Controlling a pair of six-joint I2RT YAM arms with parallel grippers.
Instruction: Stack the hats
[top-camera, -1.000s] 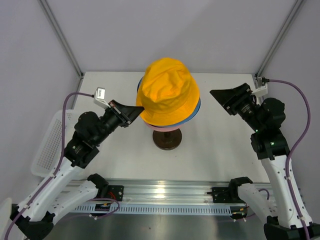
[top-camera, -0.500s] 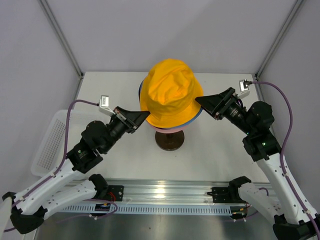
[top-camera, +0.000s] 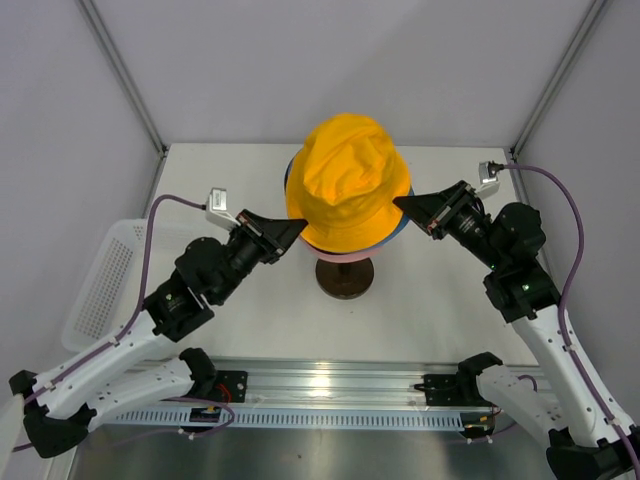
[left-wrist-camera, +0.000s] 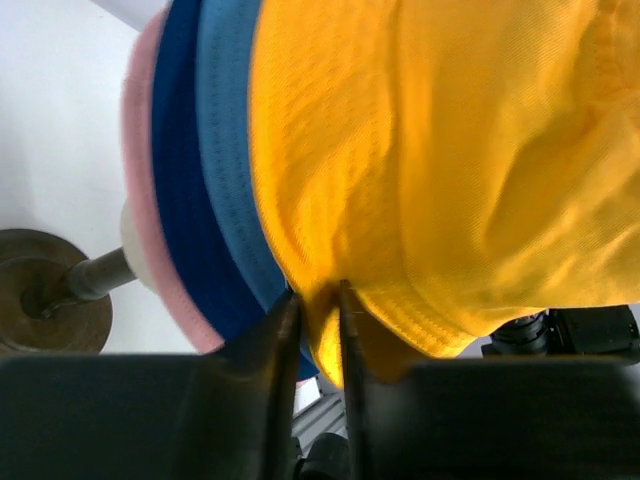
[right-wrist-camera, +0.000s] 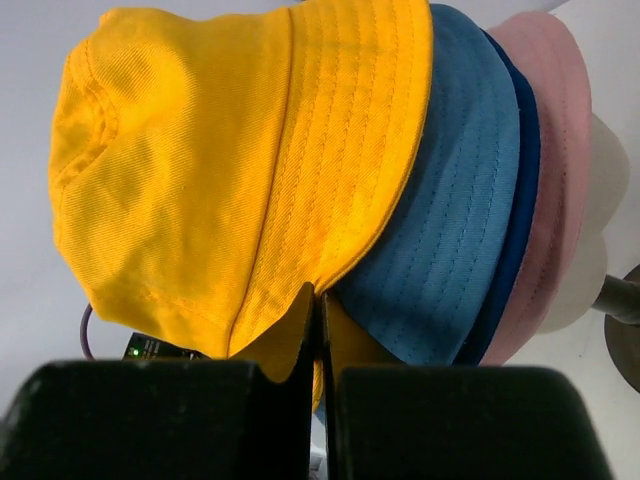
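**Both jaws take hold of the yellow hat's brim**

The yellow hat (top-camera: 352, 180) tops the stack and is held between the two arms. The left jaws pinch its brim on one side, with a fold of yellow cloth caught in the narrow gap between them. The right jaws are pressed together on the brim opposite. A second ago the right jaws stood apart and well clear of the hat; they have since swung in and closed on it. The left jaws have followed the stack, which has shifted slightly toward the right arm. Just under the gripped brim lie the light blue hat (right-wrist-camera: 455, 200), the navy hat (right-wrist-camera: 522, 200) and the pink hat (right-wrist-camera: 560, 150). They are nested on the cream head (right-wrist-camera: 600, 200), whose dark base (top-camera: 345, 277) stands on the tabletop (top-camera: 430, 290) below and between both jaws.
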